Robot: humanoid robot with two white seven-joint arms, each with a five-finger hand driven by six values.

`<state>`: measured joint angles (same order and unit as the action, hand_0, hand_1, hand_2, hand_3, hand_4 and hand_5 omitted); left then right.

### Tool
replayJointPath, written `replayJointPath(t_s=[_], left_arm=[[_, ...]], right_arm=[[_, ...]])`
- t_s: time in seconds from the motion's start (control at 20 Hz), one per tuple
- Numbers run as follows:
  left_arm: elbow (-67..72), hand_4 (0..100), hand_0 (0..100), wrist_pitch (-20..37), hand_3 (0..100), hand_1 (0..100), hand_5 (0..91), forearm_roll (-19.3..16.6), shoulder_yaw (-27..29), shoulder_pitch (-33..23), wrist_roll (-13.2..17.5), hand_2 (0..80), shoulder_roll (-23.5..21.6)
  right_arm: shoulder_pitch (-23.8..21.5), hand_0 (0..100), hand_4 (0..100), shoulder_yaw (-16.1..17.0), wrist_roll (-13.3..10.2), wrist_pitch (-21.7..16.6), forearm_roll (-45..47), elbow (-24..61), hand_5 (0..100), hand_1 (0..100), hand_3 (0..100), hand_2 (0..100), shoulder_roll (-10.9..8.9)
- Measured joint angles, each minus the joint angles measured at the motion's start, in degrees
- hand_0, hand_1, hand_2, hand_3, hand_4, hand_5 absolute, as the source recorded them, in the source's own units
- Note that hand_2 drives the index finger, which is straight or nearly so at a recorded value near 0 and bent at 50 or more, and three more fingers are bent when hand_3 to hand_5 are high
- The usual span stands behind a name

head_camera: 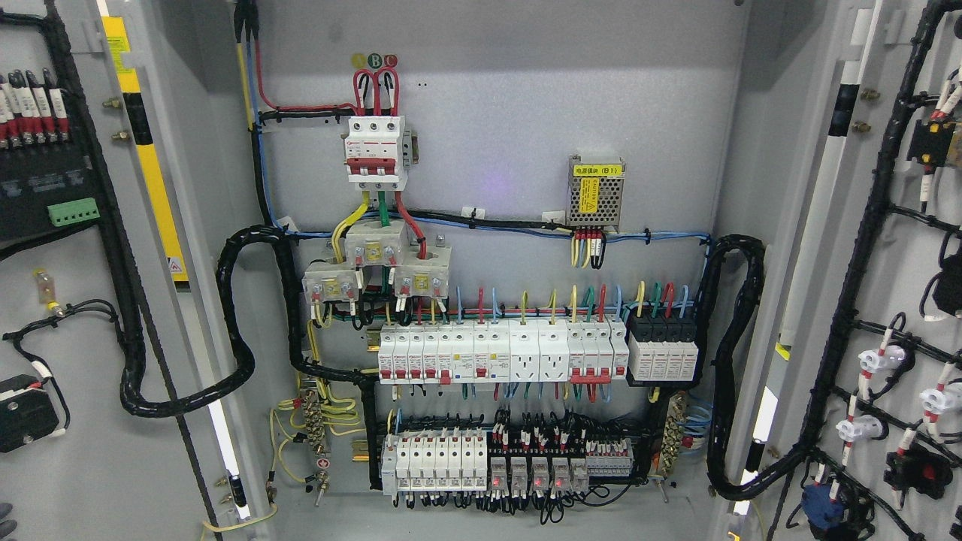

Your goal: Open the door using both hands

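The grey electrical cabinet stands with both doors swung wide. The left door [83,451] fills the picture's left edge, its inner face showing fuses, a green terminal block and black cable looms. Along the right edge, the right door [902,300] shows its wired inner face with white and black components. Between them the back panel [511,113] is fully exposed. A small dark rounded shape [4,520] peeks in at the lower left corner; it could be part of my left hand, but too little shows to tell. No right hand appears.
On the back panel sit a red-and-white main breaker [375,148], a small power supply [595,192], a row of white breakers [500,353] and a lower row of relays [511,462]. Thick black cable looms [240,315] loop to each door.
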<state>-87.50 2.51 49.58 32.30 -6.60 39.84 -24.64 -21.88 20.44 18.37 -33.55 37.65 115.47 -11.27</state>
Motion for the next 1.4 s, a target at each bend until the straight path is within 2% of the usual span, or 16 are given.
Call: replayJointPath(t_s=[0.4,0.65,0.7,0.8,1.15,1.25,1.4], left_arm=[[-7.6,0,12,0.6,0,56,0.0,-5.1,-5.6,-0.9,-0.2,0.0,4.4],[-11.9,0,12,1.0,0,56,0.0,-7.2,-7.9,-2.1,0.1,0.0,8.9],[-12.5,0,12,1.0,0,56,0.0,-7.9,-8.4,-2.7,-0.8,0.0,9.8],[-13.6,0,12,1.1,0,56,0.0,-9.9,-9.7,-4.9,-4.9,0.0,11.4],[-9.0,0,12,2.6,0,56,0.0,-16.8,-17.9,-12.6,-25.6,0.0,15.8],[-4.8,0,12,3.4,0,56,0.0,-18.8,-20.3,-13.5,-28.7,0.0,17.2],[3.6,0,12,4.1,0,56,0.0,-20.9,-23.8,-13.4,-30.5,0.0,19.0]], right_arm=[[0.0,0,0,-4.4,0.3,-0.1,-0.3,1.2,0,50,0,4,-1.4],[0.0,0,0,-8.9,0.4,-0.1,-4.7,1.1,0,50,0,4,-2.21],[0.0,0,0,-10.2,0.4,-0.1,-6.2,0.6,0,50,0,4,-2.31],[0.0,0,0,-12.9,0.5,0.0,-9.1,-1.0,0,50,0,4,-2.44],[0.3,0,0,-21.7,0.5,0.1,-15.2,-13.7,0,50,0,4,-1.81],[0.3,0,0,-23.4,0.5,0.1,-16.0,-18.0,0,50,0,4,-1.15],[0.2,0,0,-25.6,0.5,0.1,-18.3,-25.9,0,50,0,4,-0.14]])
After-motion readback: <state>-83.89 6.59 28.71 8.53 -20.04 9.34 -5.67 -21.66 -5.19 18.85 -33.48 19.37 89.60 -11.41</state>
